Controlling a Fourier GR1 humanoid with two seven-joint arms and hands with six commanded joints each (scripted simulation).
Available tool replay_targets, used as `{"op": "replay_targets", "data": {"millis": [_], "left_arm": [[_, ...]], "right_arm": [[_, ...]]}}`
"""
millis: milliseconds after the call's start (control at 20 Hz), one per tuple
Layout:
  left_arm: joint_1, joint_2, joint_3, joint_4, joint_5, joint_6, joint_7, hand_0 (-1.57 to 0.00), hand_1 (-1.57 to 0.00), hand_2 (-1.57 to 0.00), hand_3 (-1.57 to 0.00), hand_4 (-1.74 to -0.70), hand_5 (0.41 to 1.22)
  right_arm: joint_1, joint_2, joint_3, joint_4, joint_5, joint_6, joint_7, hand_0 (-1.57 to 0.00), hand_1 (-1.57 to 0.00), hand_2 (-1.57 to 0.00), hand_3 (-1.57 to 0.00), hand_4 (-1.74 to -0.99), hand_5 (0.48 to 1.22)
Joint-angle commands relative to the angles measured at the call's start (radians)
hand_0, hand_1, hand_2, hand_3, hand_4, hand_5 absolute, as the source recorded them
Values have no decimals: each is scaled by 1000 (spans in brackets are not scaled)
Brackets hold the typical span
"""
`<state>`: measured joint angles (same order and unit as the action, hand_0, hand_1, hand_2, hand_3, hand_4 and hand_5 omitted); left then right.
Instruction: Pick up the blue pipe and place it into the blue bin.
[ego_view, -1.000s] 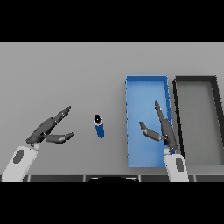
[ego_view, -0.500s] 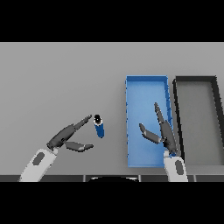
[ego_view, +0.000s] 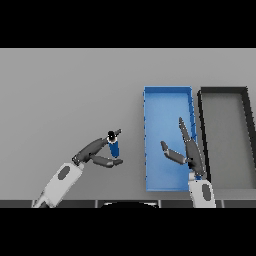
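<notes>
One blue pipe (ego_view: 114, 147) is standing upright on the grey tabletop (ego_view: 65, 95), well left of the blue bin (ego_view: 168, 100). The left hand (ego_view: 95, 152) is bracketing it, upper fingers reaching past the pipe's dark top and thumb lying just below its base, still spread rather than clenched, so the grasp is judged not yet made. The step in hand is judged to be the pick-up approach. The next move is calling for the fingers to close squarely round the pipe without tipping it, then a lift and a carry rightward over the near wall of the bin. The right hand (ego_view: 186, 151) is hovering over the blue bin, fingers straight, grasping nothing. Two bins are showing: one blue, one dark bin (ego_view: 224, 92) beside it on the right.
</notes>
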<state>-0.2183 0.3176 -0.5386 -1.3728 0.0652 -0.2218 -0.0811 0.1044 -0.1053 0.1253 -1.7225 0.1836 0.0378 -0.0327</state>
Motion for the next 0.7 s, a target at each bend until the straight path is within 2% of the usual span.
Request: {"op": "replay_targets", "data": {"millis": [0,150,200,250,350,400,500,550,650], "left_arm": [[-12,-21,4,12,18,-11,-17,1,1,1,1,-1153,479],[-31,-61,14,50,37,-14,-44,1,1,-1,1,-1215,533],[-37,-75,19,59,44,-10,-54,1,-2,-39,-6,-1240,558],[-39,-95,18,61,50,-3,-49,1,-40,-110,-43,-1267,585],[-35,-111,20,61,51,14,-45,-100,-265,-357,-215,-1317,651],[-25,-125,24,70,73,4,-45,-289,-458,-539,-486,-1342,765],[-19,-138,15,62,65,20,-29,-717,-856,-901,-877,-1477,929],[-22,-138,10,58,54,18,-26,-888,-999,-1035,-1009,-1526,988],[-32,-137,-3,68,50,7,-50,-1134,-1205,-1228,-1174,-1600,1072]], "right_arm": [[3,0,2,-4,2,0,7,1,1,1,1,-1202,606],[2,-4,-10,-6,-16,5,5,1,1,1,1,-1206,606],[16,2,0,-4,-7,4,-11,1,1,1,1,-1204,605],[14,-2,-2,-1,-1,2,-1,1,1,1,1,-1196,603],[13,0,-8,-7,-12,1,10,1,1,1,1,-1198,605],[6,-3,-12,6,-13,4,13,1,1,1,1,-1199,605],[3,-4,-13,5,-17,7,4,1,1,1,1,-1198,604],[-1,-3,-9,10,-15,8,3,1,1,1,1,-1195,604],[-5,10,-3,1,-10,-1,13,1,1,1,1,-1198,604]]}}
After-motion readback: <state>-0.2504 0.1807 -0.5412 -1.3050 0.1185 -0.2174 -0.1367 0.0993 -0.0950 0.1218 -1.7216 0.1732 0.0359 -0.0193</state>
